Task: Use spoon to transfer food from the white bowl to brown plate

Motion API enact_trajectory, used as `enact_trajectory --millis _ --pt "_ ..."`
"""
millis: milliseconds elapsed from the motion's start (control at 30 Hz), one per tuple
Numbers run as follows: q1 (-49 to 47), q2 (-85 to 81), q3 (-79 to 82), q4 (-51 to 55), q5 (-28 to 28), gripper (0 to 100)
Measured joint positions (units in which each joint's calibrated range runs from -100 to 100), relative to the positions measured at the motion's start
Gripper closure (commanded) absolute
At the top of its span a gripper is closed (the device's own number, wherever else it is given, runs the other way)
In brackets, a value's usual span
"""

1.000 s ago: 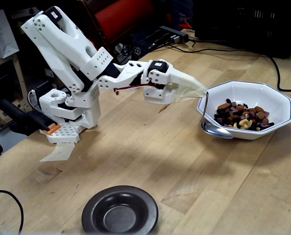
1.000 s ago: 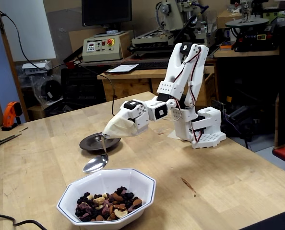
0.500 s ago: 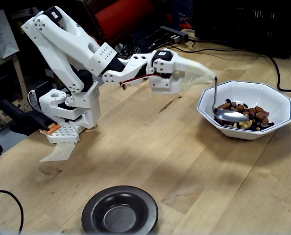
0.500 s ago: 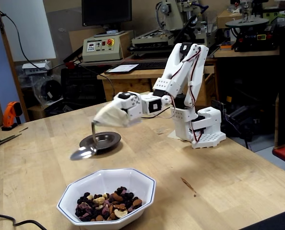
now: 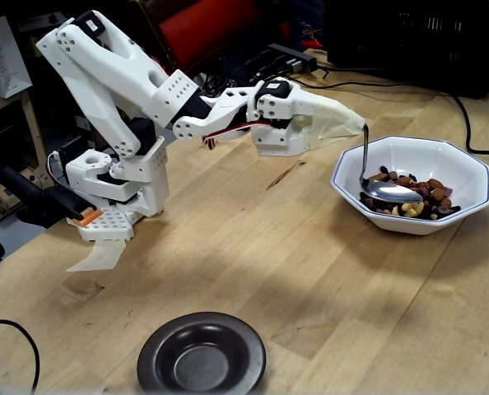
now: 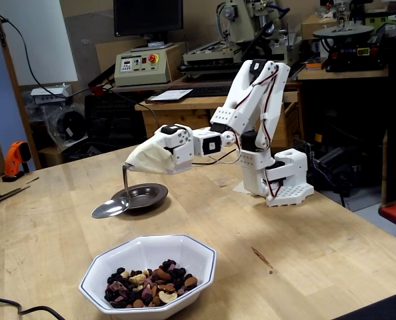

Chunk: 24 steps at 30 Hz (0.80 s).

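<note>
Wooden workbench [image 5: 253,247]: claw [image 5: 356,123], wrapped and grip unreadable, held the spoon [image 5: 390,191] bowl-down over the food [image 5: 417,200] in the white bowl [image 5: 467,169] to scoop.

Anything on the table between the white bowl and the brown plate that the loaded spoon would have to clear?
Nothing visible. In both fixed views the wooden table between the white bowl and the brown plate is bare. The spoon hangs in the air, held under the cloth-covered gripper; the arm's base stands off to the side.
</note>
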Motion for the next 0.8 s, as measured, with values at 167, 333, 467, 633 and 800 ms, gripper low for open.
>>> enact_trajectory --millis 167,333,467,633,800 --pt "-4.2 0.0 0.0 0.0 0.0 96" --pt "-6.3 0.0 0.0 0.0 0.0 96" --pt "-6.6 1.3 0.0 0.0 0.0 96" --pt "-6.6 8.1 0.0 0.0 0.0 96" --pt "-6.8 12.2 -0.1 -0.4 0.0 96"
